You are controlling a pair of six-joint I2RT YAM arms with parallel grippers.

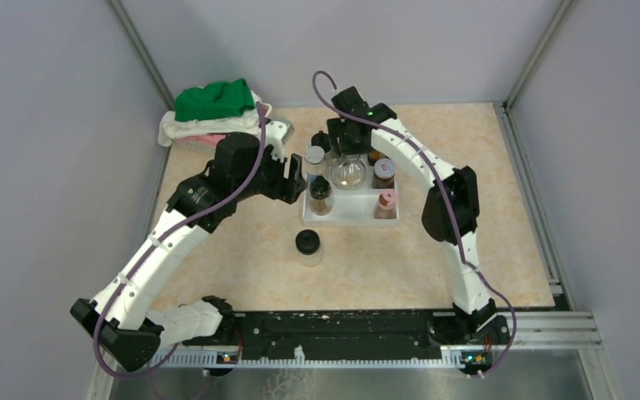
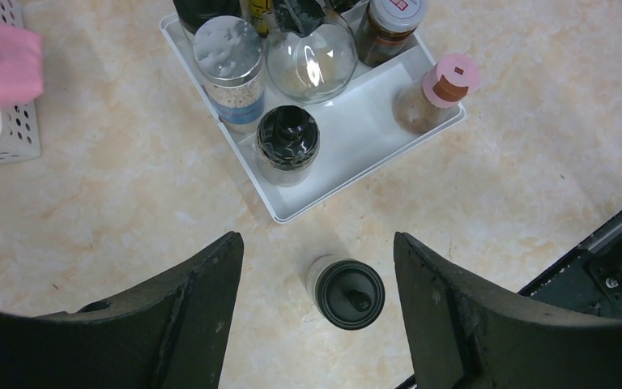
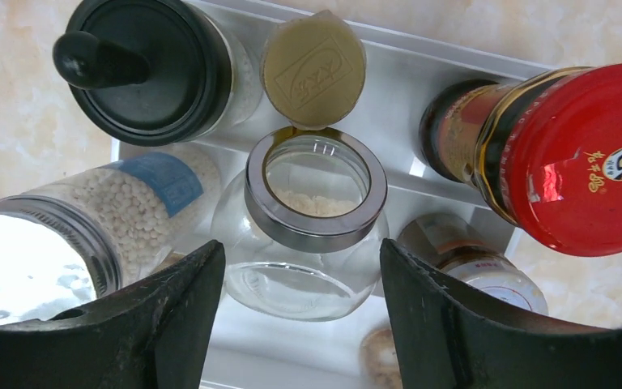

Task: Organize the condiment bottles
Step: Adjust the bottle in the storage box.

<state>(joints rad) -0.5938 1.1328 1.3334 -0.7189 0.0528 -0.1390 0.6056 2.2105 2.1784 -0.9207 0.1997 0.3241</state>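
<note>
**Desk:** What's nearest?

**Photographer:** A black-capped jar [image 1: 307,247] stands alone on the bench [image 1: 233,250], apart from the white tray [image 1: 352,219]. The left claw [image 2: 317,243] hangs above it, jaws wide, holding nothing.

**Desk:** And beyond?

**Photographer:** At the tray's front are a dark-capped jar [image 1: 320,193] and a pink-capped bottle [image 1: 387,201]. Behind them, the right claw [image 3: 300,245] straddles a round glass jar [image 1: 349,173], lid flipped open; whether it grips, I cannot tell. A silver-capped jar [image 1: 314,158] and a red-capped bottle [image 3: 583,154] stand to either side.

right gripper [image 3: 300,251] astride round glass jar [image 3: 291,288]; seemingly not gripping
</note>
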